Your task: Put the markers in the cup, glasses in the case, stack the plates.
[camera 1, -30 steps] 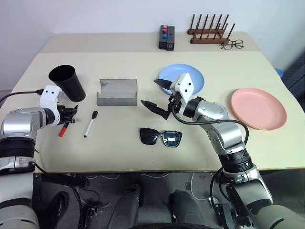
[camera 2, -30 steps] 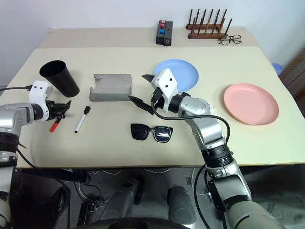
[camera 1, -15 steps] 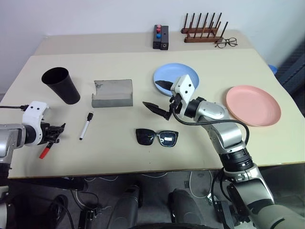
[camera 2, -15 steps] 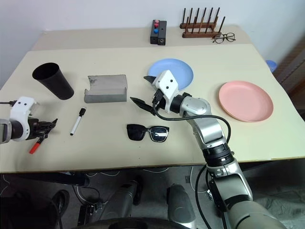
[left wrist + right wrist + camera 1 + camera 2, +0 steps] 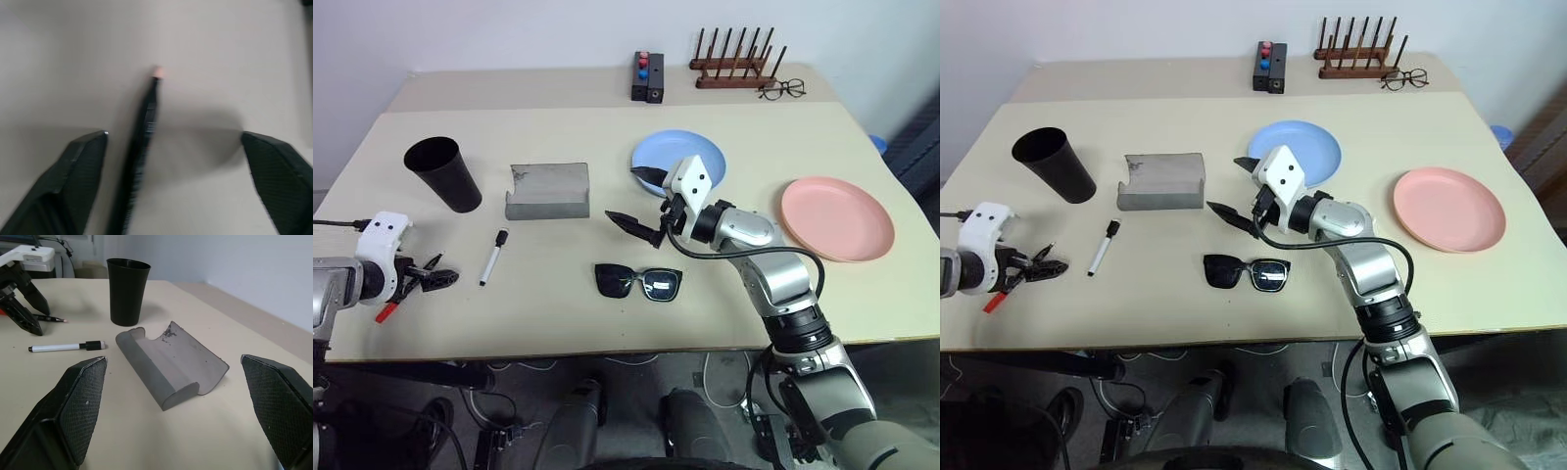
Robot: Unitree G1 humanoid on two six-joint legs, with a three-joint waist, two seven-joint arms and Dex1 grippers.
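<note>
Our left gripper (image 5: 429,277) sits at the table's near left edge, fingers spread wide – a thin dark pen with a red end (image 5: 385,311) lies between them, not clamped as far as we can tell. Right gripper (image 5: 636,198) hovers wide open and empty near the open grey felt case (image 5: 548,190). White-barrelled black-capped marker (image 5: 491,258) lies flat in front of the tall black plastic cup (image 5: 443,173).

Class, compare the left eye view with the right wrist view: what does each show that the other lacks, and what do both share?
Left eye view alone: sunglasses, blue plate, pink plate. Right wrist view alone: the clutter beyond the table's left edge. Both: black cup, case, white marker, open left gripper.
</note>
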